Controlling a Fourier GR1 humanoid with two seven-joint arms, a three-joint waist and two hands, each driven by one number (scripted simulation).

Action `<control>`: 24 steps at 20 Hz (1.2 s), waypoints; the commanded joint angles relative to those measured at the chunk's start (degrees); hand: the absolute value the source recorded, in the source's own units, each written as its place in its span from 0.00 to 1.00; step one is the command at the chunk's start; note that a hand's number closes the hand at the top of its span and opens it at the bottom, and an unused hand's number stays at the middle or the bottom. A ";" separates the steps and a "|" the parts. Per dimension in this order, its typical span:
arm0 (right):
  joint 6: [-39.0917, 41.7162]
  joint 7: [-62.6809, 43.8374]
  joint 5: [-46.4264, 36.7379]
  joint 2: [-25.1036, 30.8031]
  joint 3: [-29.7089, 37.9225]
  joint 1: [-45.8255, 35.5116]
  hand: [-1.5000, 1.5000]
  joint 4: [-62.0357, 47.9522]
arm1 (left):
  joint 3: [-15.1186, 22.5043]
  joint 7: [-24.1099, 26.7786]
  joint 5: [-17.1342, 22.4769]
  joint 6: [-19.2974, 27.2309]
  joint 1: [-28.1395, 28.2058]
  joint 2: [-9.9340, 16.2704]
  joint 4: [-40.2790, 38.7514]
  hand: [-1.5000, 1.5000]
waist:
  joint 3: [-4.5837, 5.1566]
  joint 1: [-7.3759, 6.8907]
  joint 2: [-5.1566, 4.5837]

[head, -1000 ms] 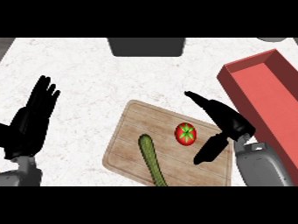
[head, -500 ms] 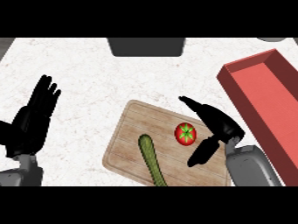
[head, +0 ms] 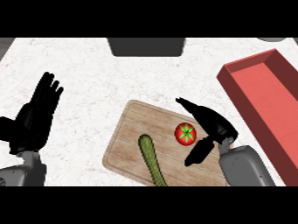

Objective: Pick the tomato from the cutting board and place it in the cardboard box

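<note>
tomato (head: 185,133): on cutting board (head: 132,144), right of middle | right robot hand (head: 210,124): open, beside tomato, holds nothing | left robot hand (head: 35,116): open, resting at surface's left edge | box (head: 274,103): right edge

Open counter (head: 106,74) lies all round the board (head: 128,144), wide on its far side and to its left. On the board, the cucumber (head: 151,159) lies lengthwise near the middle, with the tomato (head: 185,133) just right of it, a bare strip between them. The right hand (head: 212,124) stands open at the board's right edge, fingers spread past the tomato. Right of the board, the red box (head: 267,105) sits open-topped, its near wall the only barrier. Well left of the board, the left hand (head: 35,118) rests open.
</note>
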State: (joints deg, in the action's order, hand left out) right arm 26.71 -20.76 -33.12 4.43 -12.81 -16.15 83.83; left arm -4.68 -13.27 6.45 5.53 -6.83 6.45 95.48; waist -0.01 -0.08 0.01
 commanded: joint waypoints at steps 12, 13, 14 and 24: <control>-9.46 13.41 -10.40 1.37 -1.82 -0.08 1.00 -4.96 | -1.61 1.79 0.09 -2.03 1.00 0.95 -0.68 0.50 | 0.00 -0.15 -0.04; -5.12 9.94 -9.36 1.41 -3.24 4.09 1.00 3.49 | -0.02 0.57 -0.72 -0.49 -0.60 -1.03 -1.88 0.50 | 0.01 0.14 0.03; -7.08 10.80 -10.85 1.37 -2.65 1.79 1.00 0.94 | 0.05 0.84 0.31 -1.58 2.18 -0.99 1.37 0.50 | 0.01 -0.03 0.03; -20.52 -10.46 -35.15 -4.38 -35.27 6.98 1.00 10.05 | -0.28 -0.18 -0.59 -0.72 1.45 -0.46 0.44 0.50 | 0.03 0.05 0.26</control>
State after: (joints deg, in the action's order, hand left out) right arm 12.09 -26.77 -60.25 0.87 -38.12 -12.28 92.28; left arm -4.83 -13.80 5.82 5.12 -6.23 5.86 95.91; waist 0.05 -0.24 0.37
